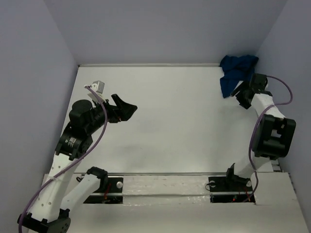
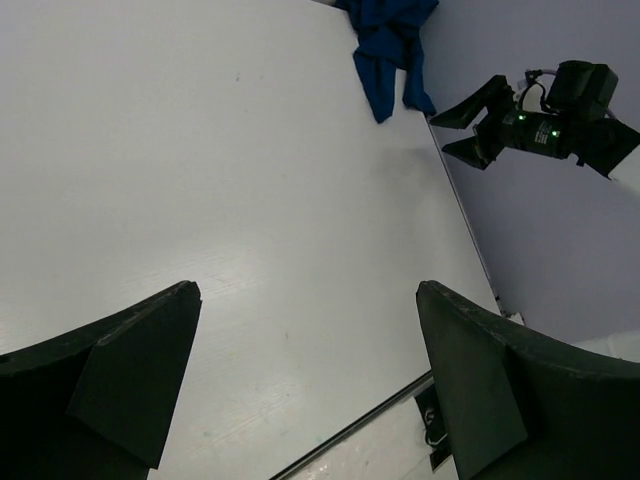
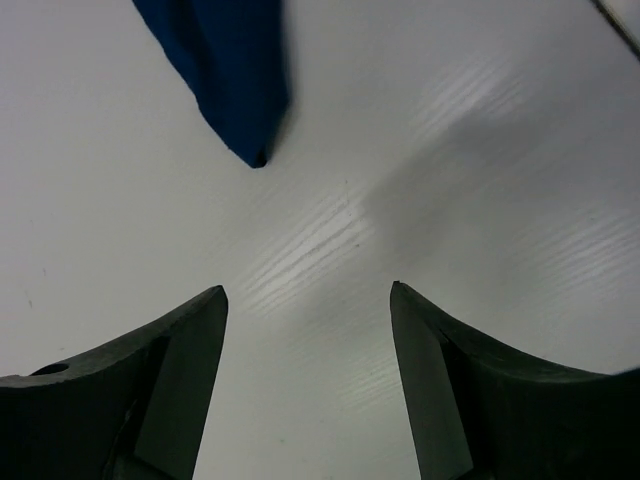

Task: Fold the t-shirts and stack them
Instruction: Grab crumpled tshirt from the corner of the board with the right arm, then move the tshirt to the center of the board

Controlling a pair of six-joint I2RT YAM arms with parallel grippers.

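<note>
Nearest me, the left gripper hangs over the white table, its jaws spread wide with nothing between them. The navy t-shirt is well apart from it, far off to its right. Further back, the right gripper also stands parted and empty, low over the tabletop. The shirt lies crumpled just beyond it against the far right corner. One pointed tail of cloth reaches toward the fingers without touching them.
</note>
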